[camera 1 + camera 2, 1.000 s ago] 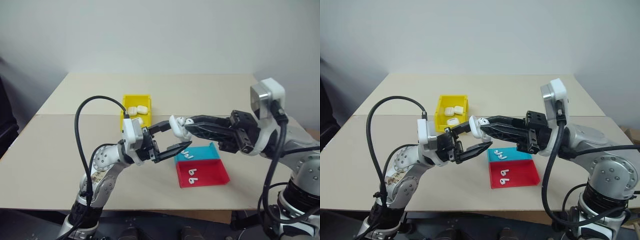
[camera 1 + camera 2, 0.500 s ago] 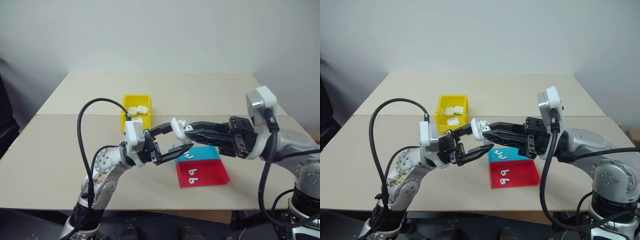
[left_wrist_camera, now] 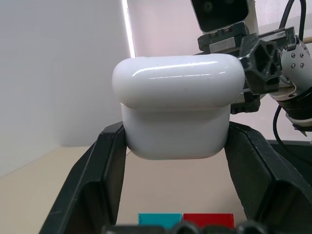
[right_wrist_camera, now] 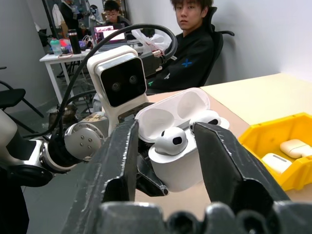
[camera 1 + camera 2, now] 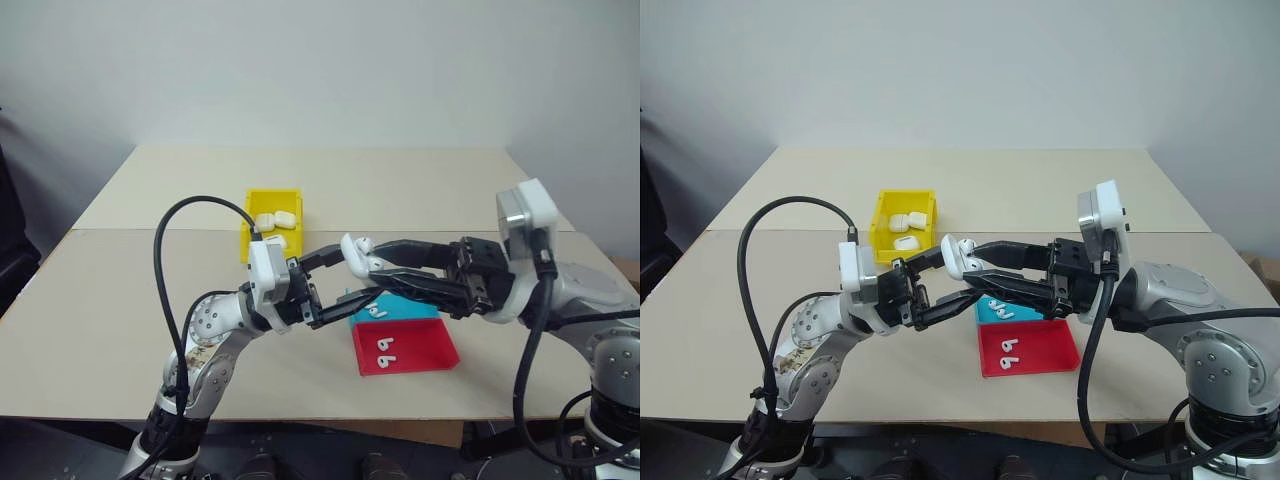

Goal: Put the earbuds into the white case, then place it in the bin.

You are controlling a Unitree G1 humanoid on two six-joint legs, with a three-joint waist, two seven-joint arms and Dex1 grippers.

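Observation:
My left gripper is shut on the white case and holds it in the air, just left of the trays. The case's lid stands open, and two earbuds sit in it, one in front and one behind. My right gripper reaches in from the right. It is open, with one finger on each side of the case's top and the front earbud between them. The yellow bin stands on the table behind my left gripper, with several white cases inside.
A shallow teal tray and a shallow red tray lie side by side below my right gripper, each with loose earbuds on it. In the right wrist view a person sits on a chair beyond the table.
My right gripper's jaws have spread apart at the case, and its wrist has sunk a little. My left gripper has kept still with the case.

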